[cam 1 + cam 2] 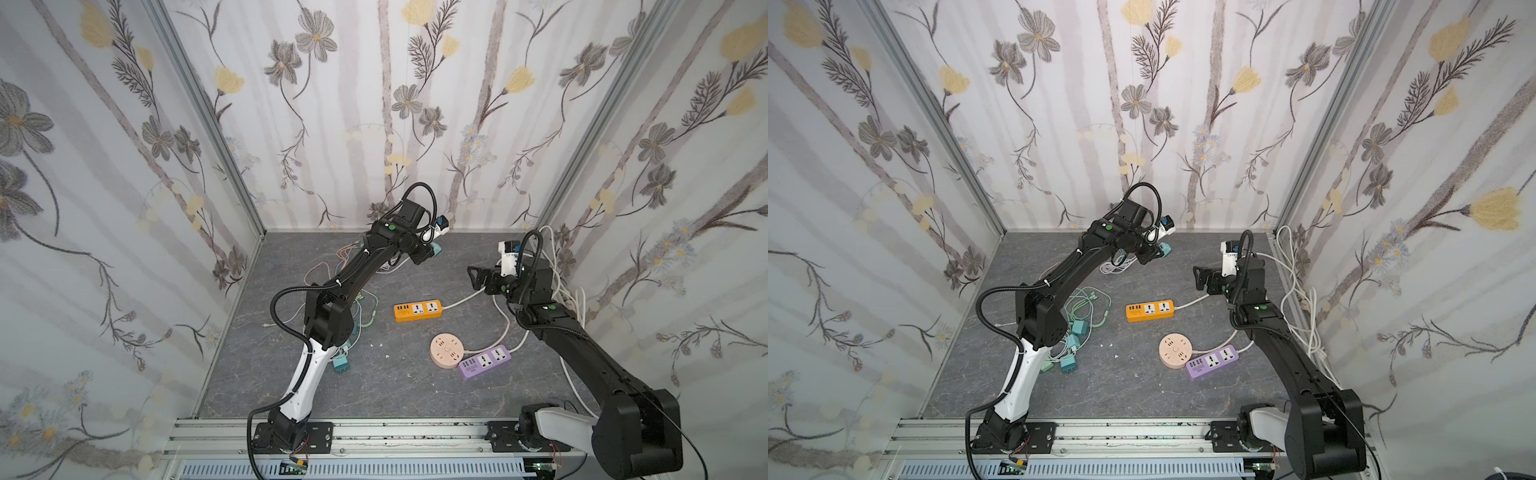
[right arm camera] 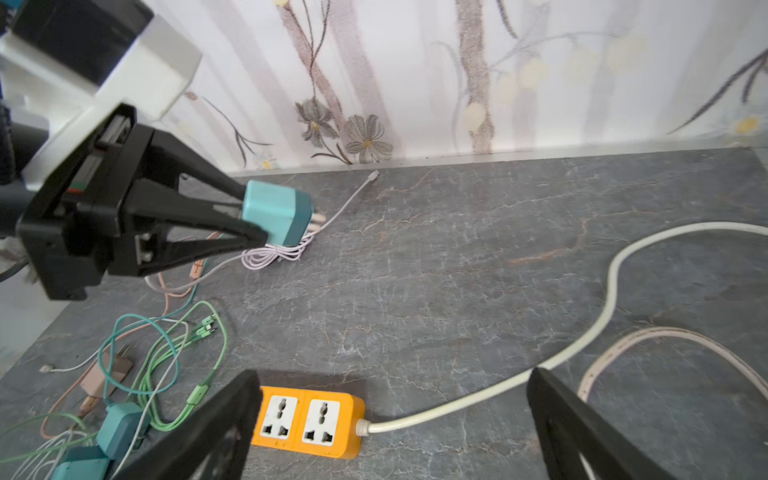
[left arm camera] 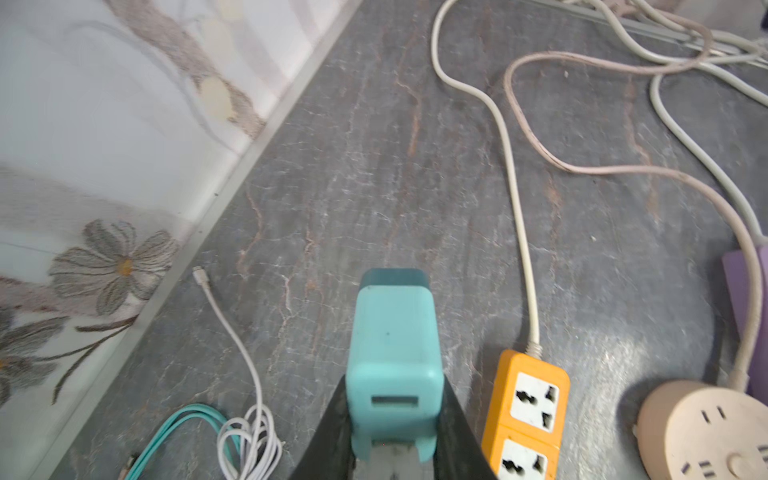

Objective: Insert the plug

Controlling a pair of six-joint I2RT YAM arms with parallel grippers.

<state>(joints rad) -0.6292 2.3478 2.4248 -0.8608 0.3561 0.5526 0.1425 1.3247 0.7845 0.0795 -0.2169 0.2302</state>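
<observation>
Left gripper (image 1: 432, 252) squeezes teal plug (image 1: 437, 249), upper middle. Right gripper (image 1: 477, 277) wide apart, empty. Plug not yet in orange strip (image 1: 417, 311).

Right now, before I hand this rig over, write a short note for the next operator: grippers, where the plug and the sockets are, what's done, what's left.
Left gripper: shut on the teal plug, held off the table near the back wall, prongs facing away from the gripper.
Right gripper: open, empty, to the right of the orange power strip.
Round beige socket and purple strip lie side by side nearer the front.
Done: plug picked up.
Left: bring it to a socket, line up the prongs, push in. Both orange-strip sockets look free.
</observation>
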